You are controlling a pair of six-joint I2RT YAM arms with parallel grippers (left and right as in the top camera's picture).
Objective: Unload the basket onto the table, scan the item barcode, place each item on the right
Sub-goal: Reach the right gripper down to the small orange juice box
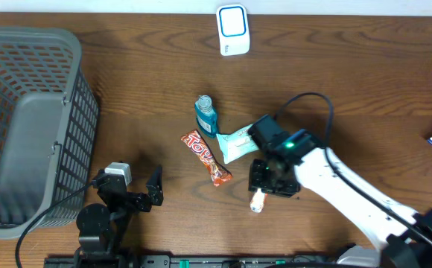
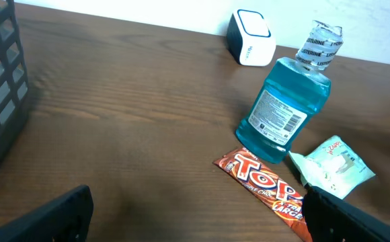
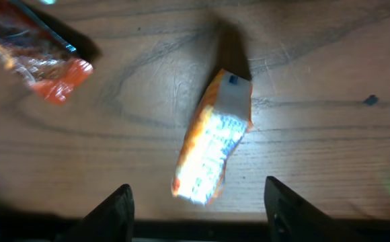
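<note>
Right gripper (image 3: 198,189) is moving straight over the small orange-and-white packet (image 3: 212,144), wrist pointing down at the table (image 1: 126,89). Looks like a top-down pick setup, jaws either side of the packet's lower end. The packet lies flat on the wood, tilted a bit off the jaw line, just beside the end of the candy bar (image 2: 262,183) and apart from it. Jaws are partly spread, one finger (image 3: 111,214) on each side with bare wood visible between pad and packet, so nothing is gripped and I see no contact. The barcode scanner (image 1: 232,30) stands at the far edge, window facing the arms, well apart from the packet; my guess is the item has to be lifted and carried over with the code turned towards it. Can't see a barcode on the face that shows. Listerine bottle (image 2: 286,101) stands upright, with the green-and-white sachet (image 2: 333,165) next to it. Left gripper (image 2: 195,218) is spread wide, empty, raised beside the wire basket (image 1: 22,126).
</note>
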